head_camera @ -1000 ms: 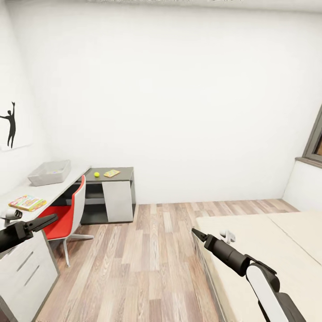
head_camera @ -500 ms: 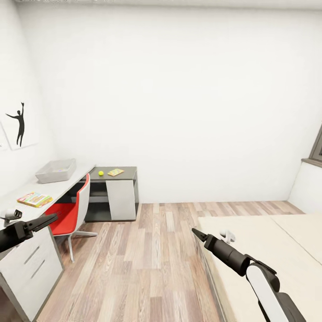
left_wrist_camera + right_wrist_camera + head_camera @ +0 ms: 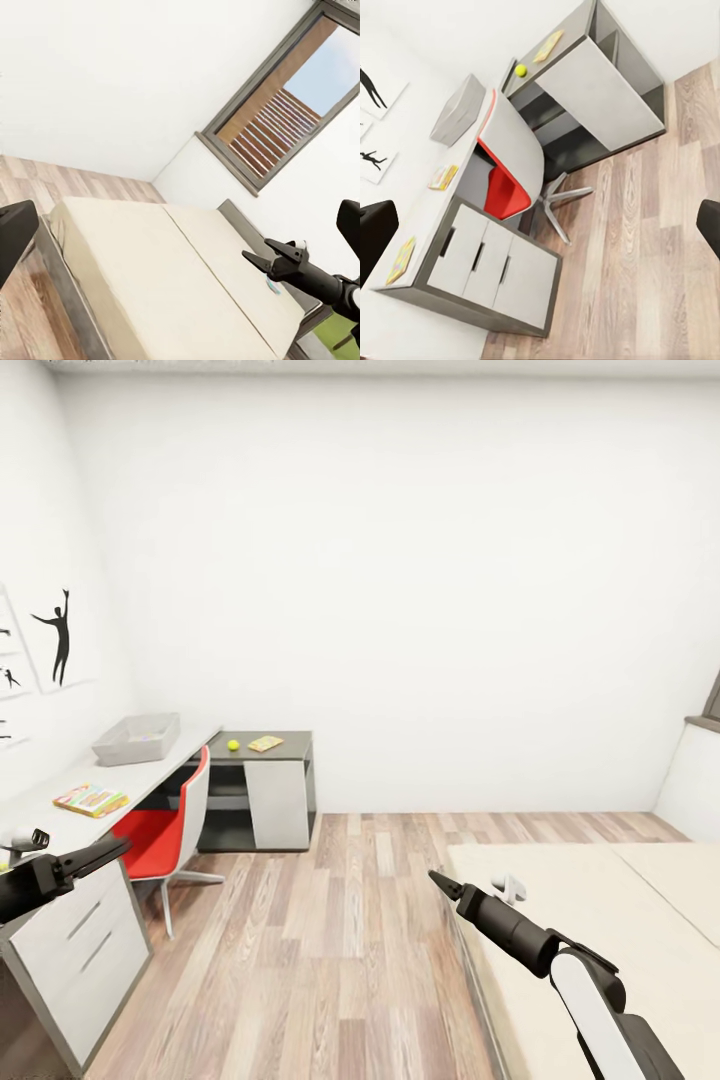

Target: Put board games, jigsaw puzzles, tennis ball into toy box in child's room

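I see the shallow pale grey toy box [image 3: 137, 739] on the long grey-white table [image 3: 60, 821]; yellow-green tennis ball [image 3: 233, 744] on its dark side unit. Left gripper [image 3: 110, 848] and right gripper [image 3: 436, 881]: jaws open.

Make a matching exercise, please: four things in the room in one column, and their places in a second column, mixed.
Things:
1. tennis ball
2. toy box
3. red and white chair
4. bed

Places:
A. on the pale desk top, near the wall
B. on the wood floor, pushed up to the desk
C. on the dark grey side unit, beside a flat multicolour rectangle
D. along the room's right side, under the right arm

Pairs: 1-C, 2-A, 3-B, 4-D
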Controlling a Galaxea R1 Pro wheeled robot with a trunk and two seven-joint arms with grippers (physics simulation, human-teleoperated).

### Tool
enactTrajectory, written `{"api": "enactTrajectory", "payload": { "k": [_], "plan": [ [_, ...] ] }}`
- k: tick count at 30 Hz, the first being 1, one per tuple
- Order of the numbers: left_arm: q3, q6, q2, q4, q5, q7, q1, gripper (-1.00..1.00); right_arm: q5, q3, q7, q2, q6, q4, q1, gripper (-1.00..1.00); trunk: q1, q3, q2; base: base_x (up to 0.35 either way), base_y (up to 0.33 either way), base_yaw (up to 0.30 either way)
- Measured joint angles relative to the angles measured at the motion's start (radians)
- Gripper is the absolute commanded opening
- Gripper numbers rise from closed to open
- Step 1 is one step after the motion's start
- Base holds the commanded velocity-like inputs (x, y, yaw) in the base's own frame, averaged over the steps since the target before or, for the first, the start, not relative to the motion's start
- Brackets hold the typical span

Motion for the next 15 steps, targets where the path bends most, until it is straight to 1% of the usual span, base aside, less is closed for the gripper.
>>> {"api": "enactTrajectory", "payload": {
  "k": [3,9,12,15],
  "plan": [
    [0.000,0.000,0.000,0.000,0.000,0.000,0.000,1.00,0.000,0.000,0.001,0.000,0.000,0.000,0.000,1.00,0.000,0.000,0.000,-0.014,-0.010,0.103],
    [0.000,0.000,0.000,0.000,0.000,0.000,0.000,1.00,0.000,0.000,0.001,0.000,0.000,0.000,0.000,1.00,0.000,0.000,0.000,-0.017,-0.002,0.021],
    [0.000,0.000,0.000,0.000,0.000,0.000,0.000,1.00,0.000,0.000,0.001,0.000,0.000,0.000,0.000,1.00,0.000,0.000,0.000,-0.092,0.000,-0.053],
    [0.000,0.000,0.000,0.000,0.000,0.000,0.000,1.00,0.000,0.000,0.000,0.000,0.000,0.000,0.000,1.00,0.000,0.000,0.000,-0.094,0.000,-0.125]
  ]
}}
